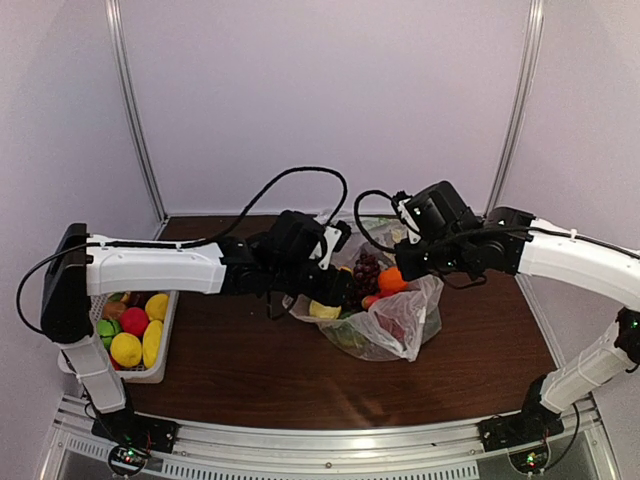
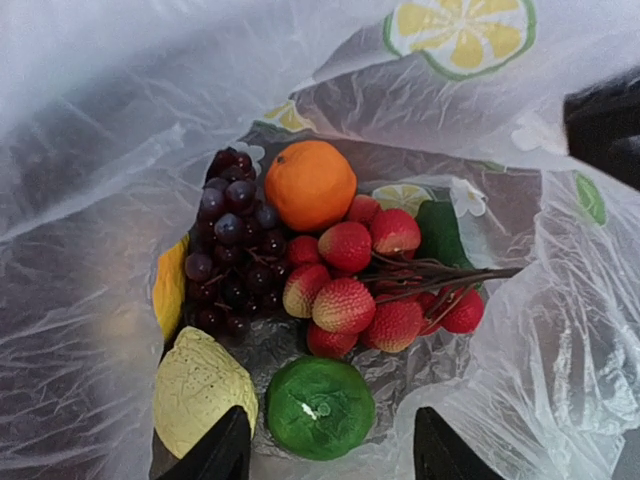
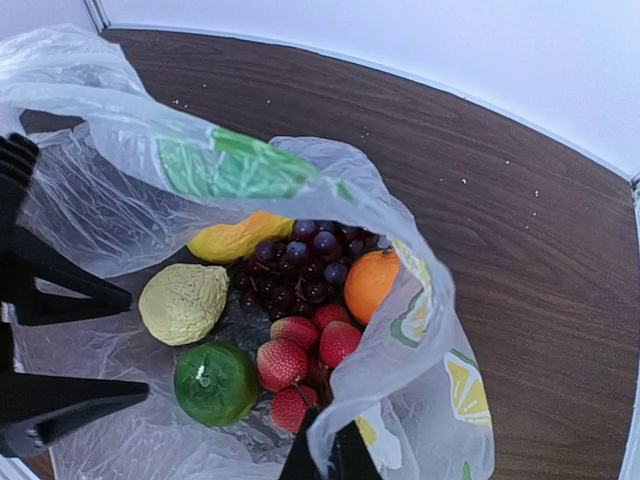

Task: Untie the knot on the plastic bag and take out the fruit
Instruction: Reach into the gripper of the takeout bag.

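Hovering released, the left pincer (image 2: 330,440) is facing the transparent crinkly plastic bag (image 2: 80,300); the right pincer (image 3: 325,458) is grasping its three-o'clock rim.

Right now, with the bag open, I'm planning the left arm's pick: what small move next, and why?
Probably lower the left gripper onto the green lime. Its jaws stand open with the lime uncovered just ahead, and the right gripper pinches the plastic bag at its rim, holding the mouth open.

Clear, crinkly thin plastic bag (image 1: 400,325), mouth open, slumped centre-right of top view. Inside: round orange (image 2: 310,185) upper centre; dark purple grapes (image 2: 232,250) left; red fruit cluster (image 2: 345,300) centre; green lime (image 2: 320,408) bottom centre; pale yellow lemon (image 2: 200,390) lower left.
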{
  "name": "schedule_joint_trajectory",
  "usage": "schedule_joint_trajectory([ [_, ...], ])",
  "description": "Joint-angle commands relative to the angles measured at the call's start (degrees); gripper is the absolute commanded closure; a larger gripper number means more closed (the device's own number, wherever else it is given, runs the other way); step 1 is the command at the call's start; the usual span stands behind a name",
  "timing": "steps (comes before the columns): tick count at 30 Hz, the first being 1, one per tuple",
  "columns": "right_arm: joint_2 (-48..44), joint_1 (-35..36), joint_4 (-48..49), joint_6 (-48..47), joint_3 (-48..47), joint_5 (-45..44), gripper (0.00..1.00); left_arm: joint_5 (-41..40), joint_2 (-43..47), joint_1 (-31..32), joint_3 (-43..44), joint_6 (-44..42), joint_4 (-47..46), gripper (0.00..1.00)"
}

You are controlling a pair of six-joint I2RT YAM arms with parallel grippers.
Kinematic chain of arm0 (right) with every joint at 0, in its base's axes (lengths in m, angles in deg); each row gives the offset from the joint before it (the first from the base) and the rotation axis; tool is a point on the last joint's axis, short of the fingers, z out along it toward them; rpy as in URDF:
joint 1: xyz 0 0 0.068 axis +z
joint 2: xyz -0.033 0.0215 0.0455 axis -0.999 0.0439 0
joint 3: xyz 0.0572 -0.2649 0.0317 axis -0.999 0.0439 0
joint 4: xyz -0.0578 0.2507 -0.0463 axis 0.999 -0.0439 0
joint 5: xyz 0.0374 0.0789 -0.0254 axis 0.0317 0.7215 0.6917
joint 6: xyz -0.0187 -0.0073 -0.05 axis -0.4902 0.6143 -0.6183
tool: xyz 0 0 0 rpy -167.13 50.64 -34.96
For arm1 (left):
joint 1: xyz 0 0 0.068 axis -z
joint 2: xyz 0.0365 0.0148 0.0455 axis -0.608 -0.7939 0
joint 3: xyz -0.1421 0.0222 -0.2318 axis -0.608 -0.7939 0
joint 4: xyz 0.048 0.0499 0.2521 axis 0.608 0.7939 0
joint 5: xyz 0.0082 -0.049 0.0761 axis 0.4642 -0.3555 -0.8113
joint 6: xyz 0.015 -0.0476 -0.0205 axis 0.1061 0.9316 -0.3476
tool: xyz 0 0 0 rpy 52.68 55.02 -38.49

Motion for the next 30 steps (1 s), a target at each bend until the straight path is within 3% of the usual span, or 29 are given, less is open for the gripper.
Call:
schedule_joint_trajectory([
  [1, -2.26, -0.33, 1.82, 1.03, 1.59, 0.80, 1.00, 0.40, -6.18, 0.40, 6.32, -4.49, 4.98, 0.44],
  [7, -2.91, -0.33, 2.06, 1.31, 2.15, 1.55, 1.00, -3.85, -13.40, 0.11, 10.73, -5.41, 9.38, 0.46],
  [18, -2.32, -0.34, 2.91, 1.41, 3.18, 1.91, 1.00, -5.09, -15.34, -2.95, 7.91, -4.08, 11.16, 0.49],
  [30, -1.86, -0.33, 3.91, 1.85, 4.12, 2.61, 1.00, -9.56, -16.16, -3.90, 5.80, -3.07, 12.17, 0.36],
])
